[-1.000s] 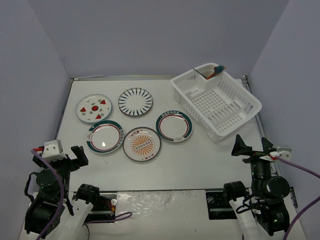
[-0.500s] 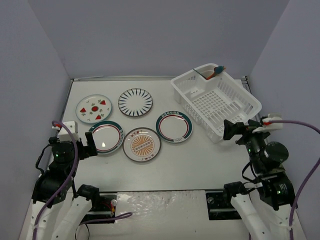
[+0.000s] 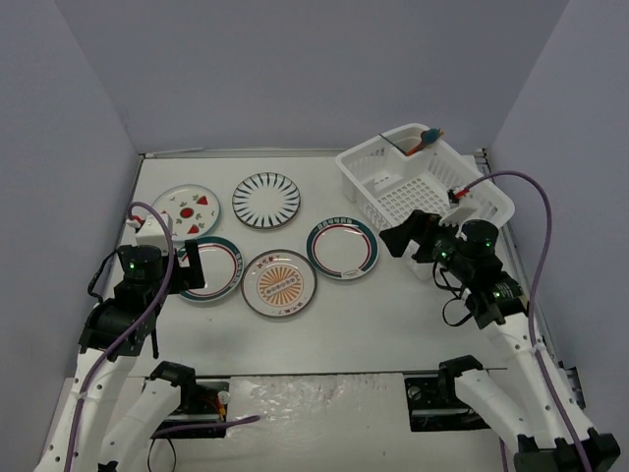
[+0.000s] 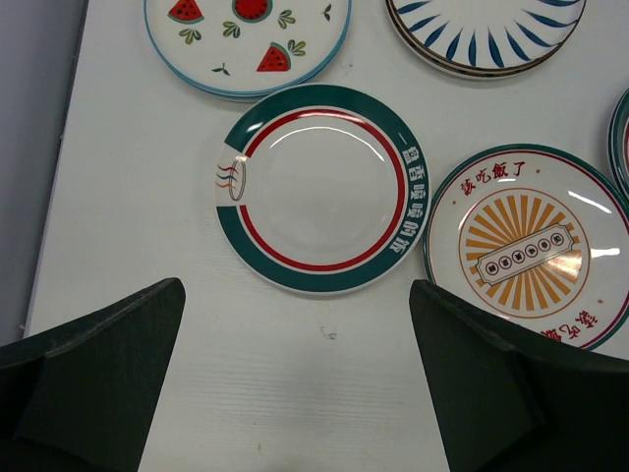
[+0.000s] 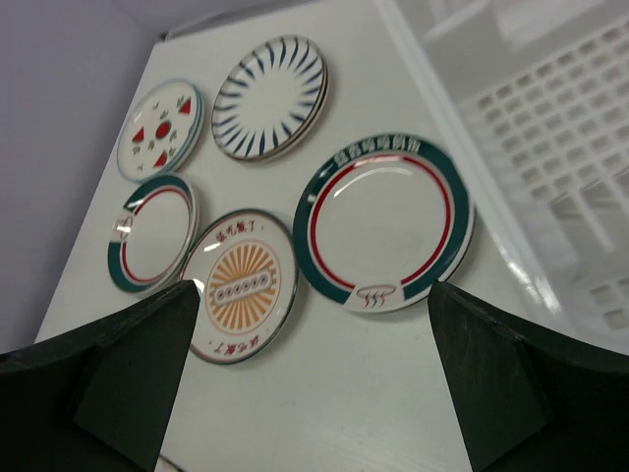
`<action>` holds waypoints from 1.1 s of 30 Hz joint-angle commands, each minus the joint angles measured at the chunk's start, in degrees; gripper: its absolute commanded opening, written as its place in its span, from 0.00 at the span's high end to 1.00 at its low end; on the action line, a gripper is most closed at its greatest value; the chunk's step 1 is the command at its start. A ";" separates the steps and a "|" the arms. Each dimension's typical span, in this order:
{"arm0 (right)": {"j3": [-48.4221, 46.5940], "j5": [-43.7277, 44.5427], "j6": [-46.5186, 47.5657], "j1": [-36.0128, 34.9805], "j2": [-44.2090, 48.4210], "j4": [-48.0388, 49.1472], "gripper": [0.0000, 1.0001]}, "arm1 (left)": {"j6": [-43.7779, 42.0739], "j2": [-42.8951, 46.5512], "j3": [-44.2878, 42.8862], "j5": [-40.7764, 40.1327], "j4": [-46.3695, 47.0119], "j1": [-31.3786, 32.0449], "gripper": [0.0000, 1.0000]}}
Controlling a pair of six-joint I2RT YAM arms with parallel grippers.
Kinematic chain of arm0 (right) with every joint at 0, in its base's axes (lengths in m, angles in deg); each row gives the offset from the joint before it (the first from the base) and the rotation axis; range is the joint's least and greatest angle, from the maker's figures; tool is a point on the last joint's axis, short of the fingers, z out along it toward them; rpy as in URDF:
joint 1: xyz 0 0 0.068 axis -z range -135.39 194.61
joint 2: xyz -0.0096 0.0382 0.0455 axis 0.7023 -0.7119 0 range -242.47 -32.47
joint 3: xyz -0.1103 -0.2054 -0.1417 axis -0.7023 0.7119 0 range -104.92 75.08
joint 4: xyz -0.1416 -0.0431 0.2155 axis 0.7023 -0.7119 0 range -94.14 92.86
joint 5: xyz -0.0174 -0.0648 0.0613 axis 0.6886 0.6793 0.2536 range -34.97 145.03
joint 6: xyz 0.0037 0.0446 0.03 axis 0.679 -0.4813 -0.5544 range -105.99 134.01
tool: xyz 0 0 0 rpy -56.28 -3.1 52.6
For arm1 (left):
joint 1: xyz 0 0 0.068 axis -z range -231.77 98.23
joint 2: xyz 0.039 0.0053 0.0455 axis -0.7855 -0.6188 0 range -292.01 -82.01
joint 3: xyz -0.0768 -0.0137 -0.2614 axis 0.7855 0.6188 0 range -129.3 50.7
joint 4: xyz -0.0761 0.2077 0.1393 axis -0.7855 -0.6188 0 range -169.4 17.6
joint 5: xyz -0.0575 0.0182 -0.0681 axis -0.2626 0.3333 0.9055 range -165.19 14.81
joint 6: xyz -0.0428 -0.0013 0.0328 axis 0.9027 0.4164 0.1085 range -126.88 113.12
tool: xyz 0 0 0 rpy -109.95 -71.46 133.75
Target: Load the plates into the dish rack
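Note:
Five plates lie flat on the white table: one with red fruit (image 3: 184, 211), a dark-striped one (image 3: 266, 201), a left green-and-red rimmed one (image 3: 208, 267), an orange sunburst one (image 3: 280, 283) and a right green-and-red rimmed one (image 3: 343, 247). The white dish rack (image 3: 369, 197) stands at the back right. My left gripper (image 3: 179, 270) hovers open at the near-left of the left rimmed plate (image 4: 319, 187), nothing between its fingers (image 4: 108, 364). My right gripper (image 3: 408, 236) hangs open between the rack and the right rimmed plate (image 5: 383, 221), which lies just beyond its empty fingers (image 5: 511, 374).
A utensil cup at the rack's far corner holds a blue-and-orange item (image 3: 428, 139). Grey walls close in the table on the left, back and right. The rack's perforated floor (image 5: 536, 118) fills the right of the right wrist view.
Both arms have come down a little and swung forward over the table, the left to the left rimmed plate, the right toward the rack's near side. Both grippers stayed open.

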 commanded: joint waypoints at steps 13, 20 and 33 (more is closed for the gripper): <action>14.61 19.90 -21.84 -30.51 -24.34 39.32 0.09 | 1.49 2.76 2.58 1.66 6.63 0.15 0.03; 15.70 22.81 -25.21 -33.43 -34.23 46.73 0.15 | 1.52 2.65 2.76 0.84 6.14 0.15 0.03; 16.86 21.13 -30.58 -33.70 -47.73 56.64 0.33 | 0.96 2.33 2.50 0.86 6.05 0.06 0.03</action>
